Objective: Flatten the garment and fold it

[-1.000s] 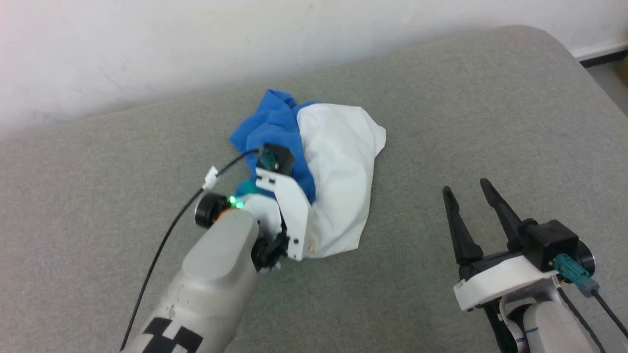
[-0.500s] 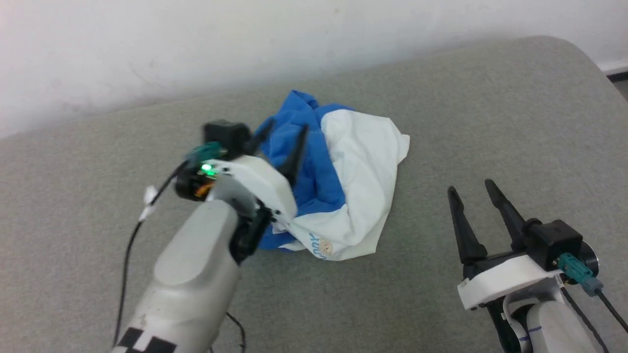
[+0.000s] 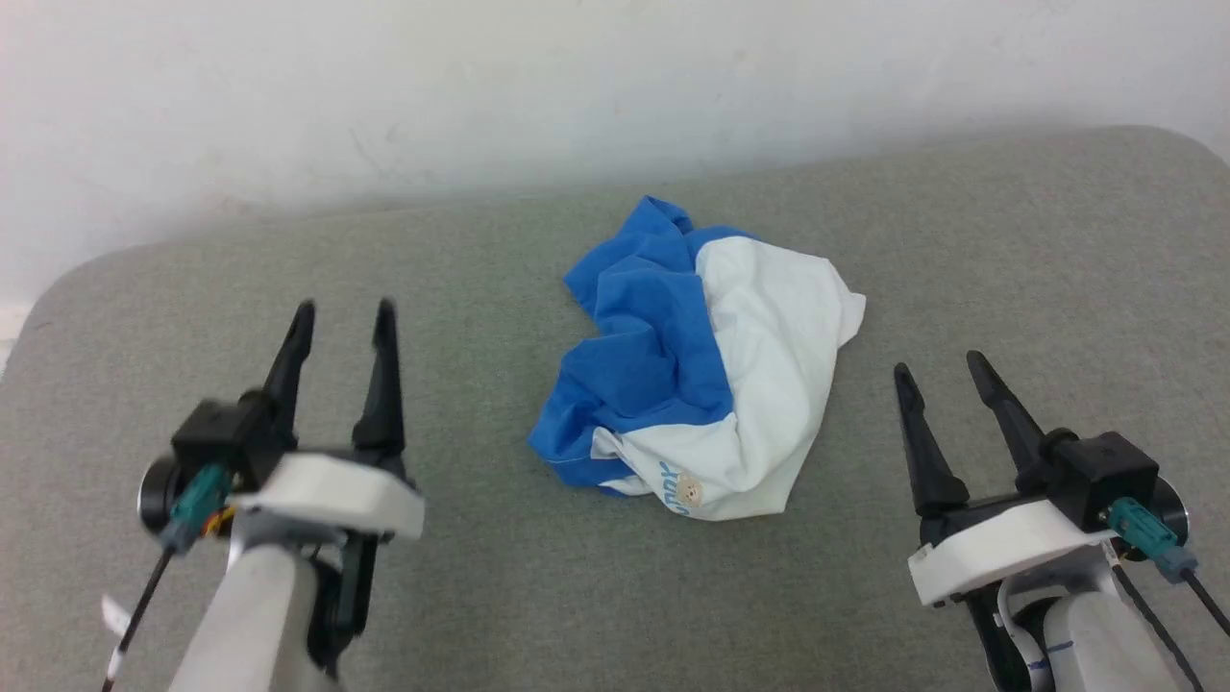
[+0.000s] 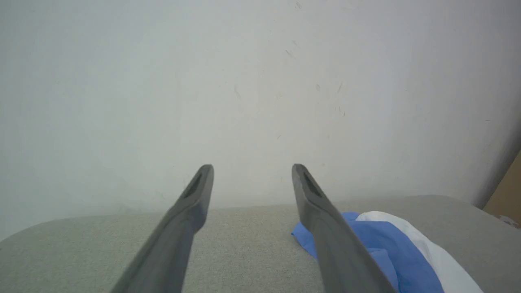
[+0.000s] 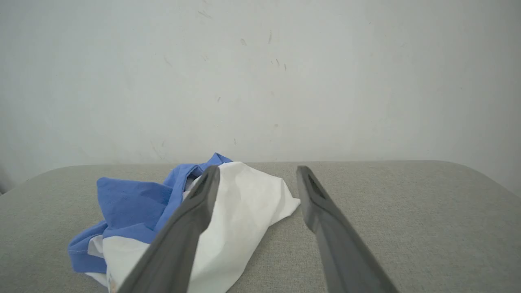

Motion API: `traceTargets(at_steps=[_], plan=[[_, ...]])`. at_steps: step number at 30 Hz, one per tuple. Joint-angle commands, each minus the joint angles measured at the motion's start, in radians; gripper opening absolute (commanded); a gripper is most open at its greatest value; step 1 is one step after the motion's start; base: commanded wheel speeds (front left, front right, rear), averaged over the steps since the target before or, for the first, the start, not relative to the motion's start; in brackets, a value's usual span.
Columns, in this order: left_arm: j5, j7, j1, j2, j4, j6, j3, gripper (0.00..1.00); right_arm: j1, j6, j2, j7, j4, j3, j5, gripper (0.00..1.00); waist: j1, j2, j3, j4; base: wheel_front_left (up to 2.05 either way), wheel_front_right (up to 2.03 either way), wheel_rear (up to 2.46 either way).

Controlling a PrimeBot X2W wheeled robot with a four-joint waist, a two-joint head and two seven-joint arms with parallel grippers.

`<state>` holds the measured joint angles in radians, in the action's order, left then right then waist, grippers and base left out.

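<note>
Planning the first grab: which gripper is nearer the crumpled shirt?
The right gripper, close beside the white edge of the garment; the left gripper has a wider stretch of bare grey surface between it and the blue side.

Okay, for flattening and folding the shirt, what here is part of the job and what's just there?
Part of the job:
- T-shirt, blue and white, crumpled in a heap
- left gripper, open, clear of the cloth
- right gripper, open, clear of the cloth

Just there:
- grey padded surface under the T-shirt
- white wall behind
</note>
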<state>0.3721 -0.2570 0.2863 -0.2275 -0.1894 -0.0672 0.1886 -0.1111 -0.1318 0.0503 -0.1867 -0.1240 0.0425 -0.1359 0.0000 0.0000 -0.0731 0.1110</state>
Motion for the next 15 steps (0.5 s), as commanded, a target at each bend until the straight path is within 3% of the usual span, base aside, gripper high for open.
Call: traceTargets(at_steps=[1, 15], plan=[[-0.014, -0.004, -0.042, 0.001, 0.015, 0.0, -0.021, 1.0, 0.013, 0.001, 0.0, 0.002, 0.006, -0.001, 0.001, 1.0, 0.0, 0.0, 0.01, -0.014, 0.0, 0.0, 0.0], [-0.127, -0.005, -0.203, 0.102, 0.106, 0.051, -0.156, 1.0, -0.005, 0.001, 0.0, 0.038, 0.025, 0.023, 0.013, 1.0, 0.0, 0.0, -0.004, -0.082, 0.0, 0.0, 0.0]])
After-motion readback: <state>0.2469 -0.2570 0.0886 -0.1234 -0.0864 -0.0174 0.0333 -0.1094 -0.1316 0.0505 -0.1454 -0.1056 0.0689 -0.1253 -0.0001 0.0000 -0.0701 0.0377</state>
